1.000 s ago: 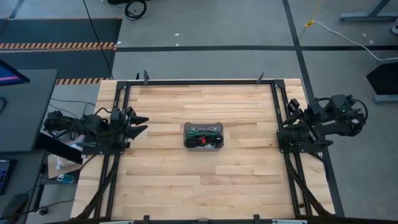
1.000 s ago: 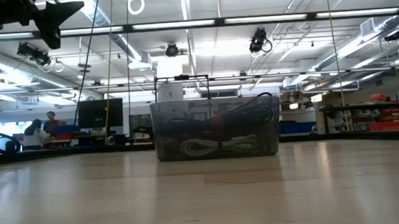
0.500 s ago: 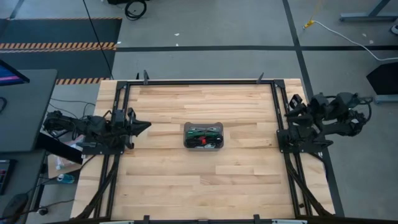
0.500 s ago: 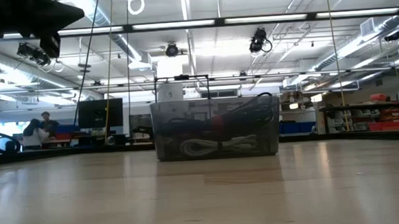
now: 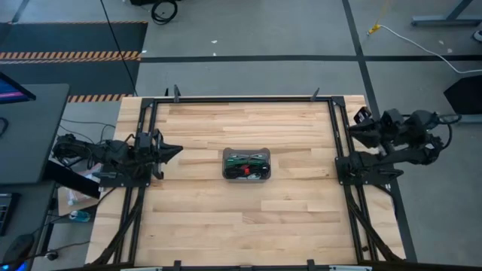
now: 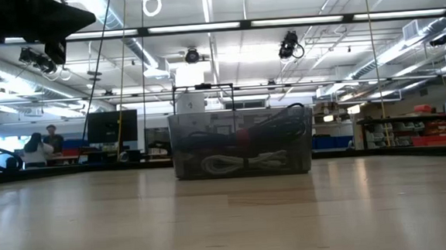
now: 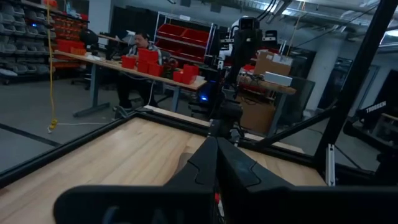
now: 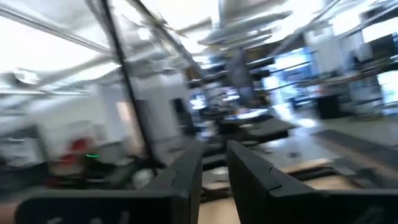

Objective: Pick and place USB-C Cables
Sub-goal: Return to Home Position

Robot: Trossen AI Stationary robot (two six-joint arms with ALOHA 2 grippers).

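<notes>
A small translucent grey bin [image 5: 247, 165] stands in the middle of the wooden table, also seen in the low view [image 6: 241, 143]. The USB-C cables lie bundled inside it: green [image 5: 242, 157], black with red [image 5: 246, 171], and white [image 6: 241, 163] at the bottom. My left gripper [image 5: 179, 150] hovers shut near the table's left edge, pointing at the bin; its own view shows its fingers [image 7: 216, 149] closed together. My right gripper [image 5: 351, 128] hangs at the table's right edge, raised, with a narrow gap between its fingers [image 8: 214, 163]. Neither gripper holds anything.
Black frame rails [image 5: 241, 98] run along the table's far edge and both sides. Bare wood lies all around the bin. A person [image 7: 140, 50] sits at a bench beyond the table, and others [image 6: 46, 143] stand far off in the room.
My left gripper has shut its fingers on nothing and stayed near the table's left edge. My right gripper has risen and swung toward the table's far edge, tipping upward. The bin and the cables have not moved.
</notes>
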